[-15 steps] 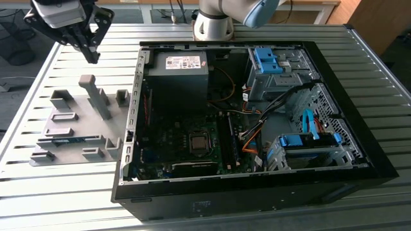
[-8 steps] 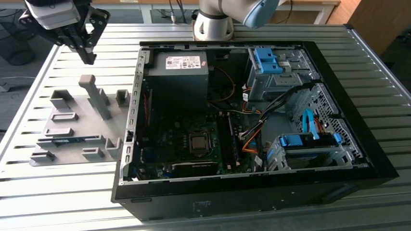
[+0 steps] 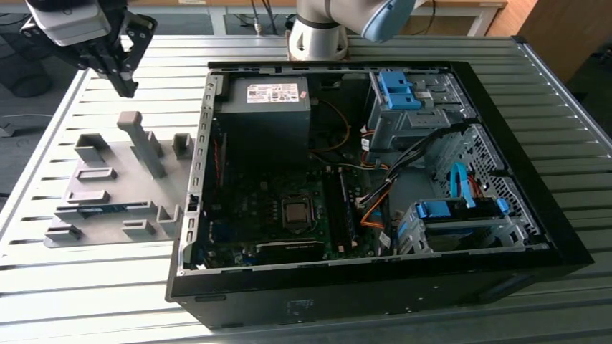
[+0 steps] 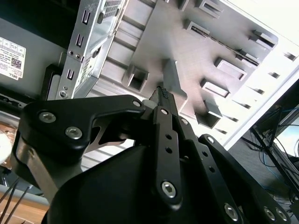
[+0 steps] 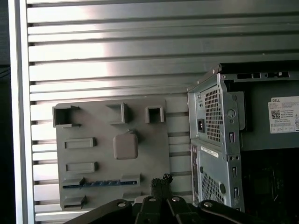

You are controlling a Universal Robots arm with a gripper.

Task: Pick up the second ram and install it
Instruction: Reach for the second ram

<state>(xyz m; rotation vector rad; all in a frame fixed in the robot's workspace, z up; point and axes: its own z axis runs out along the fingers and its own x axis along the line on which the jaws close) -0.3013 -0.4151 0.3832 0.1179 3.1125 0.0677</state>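
The second ram is a thin blue stick lying flat in a slot near the front of the grey holder plate, at the exterior view's left. The first wrist view shows the same blue ram in the plate's slot. My gripper hangs high above the back of the plate, well clear of the ram. Its black fingers are shut together with nothing between them, as both wrist views show.
An open black computer case lies right of the plate, with the motherboard's memory slots, a power supply and blue drive cages. A tall grey post stands up from the plate. The table is ribbed metal.
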